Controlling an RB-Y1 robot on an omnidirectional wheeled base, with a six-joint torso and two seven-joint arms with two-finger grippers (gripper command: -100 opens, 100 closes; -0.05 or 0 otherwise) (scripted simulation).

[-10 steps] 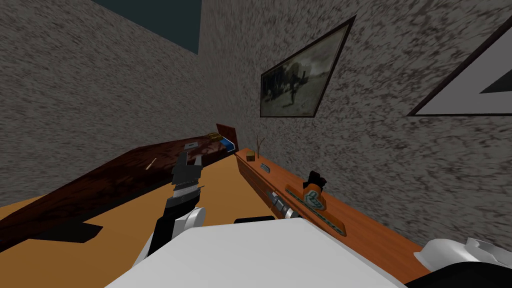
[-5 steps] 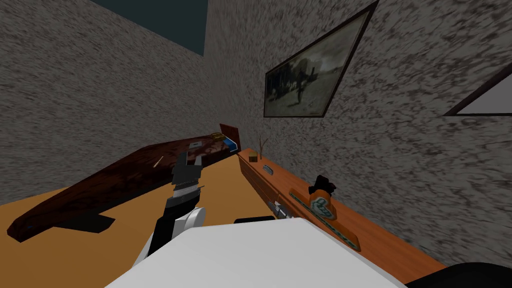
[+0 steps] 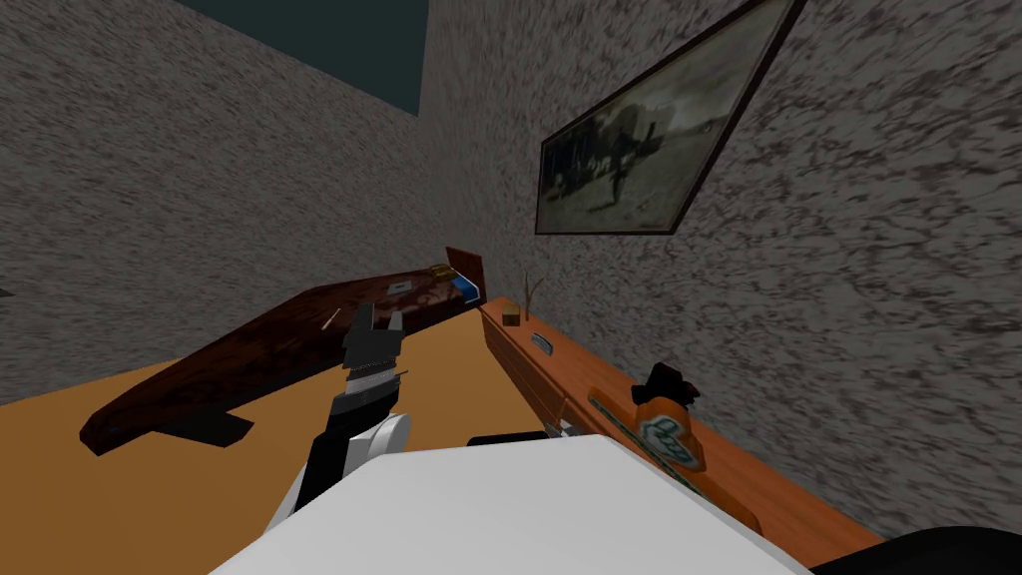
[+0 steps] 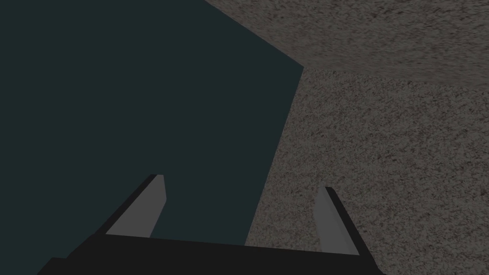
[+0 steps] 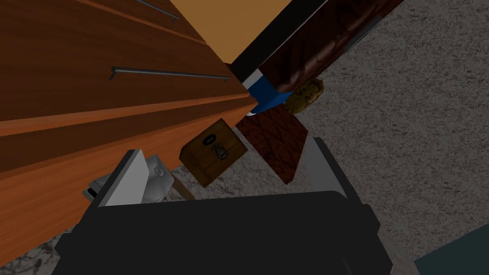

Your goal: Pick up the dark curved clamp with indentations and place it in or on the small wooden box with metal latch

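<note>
Wooden box [image 5: 213, 152] sits well beyond the right gripper's [image 5: 224, 148] wide, empty jaws. The dark clamp [image 3: 671, 382], untouched, probably lies well apart from them. The left gripper [image 3: 380, 315] hangs spread, empty.

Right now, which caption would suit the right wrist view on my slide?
Open right gripper aimed at small brown wooden box with metal latch on orange-brown wooden dresser.
</note>
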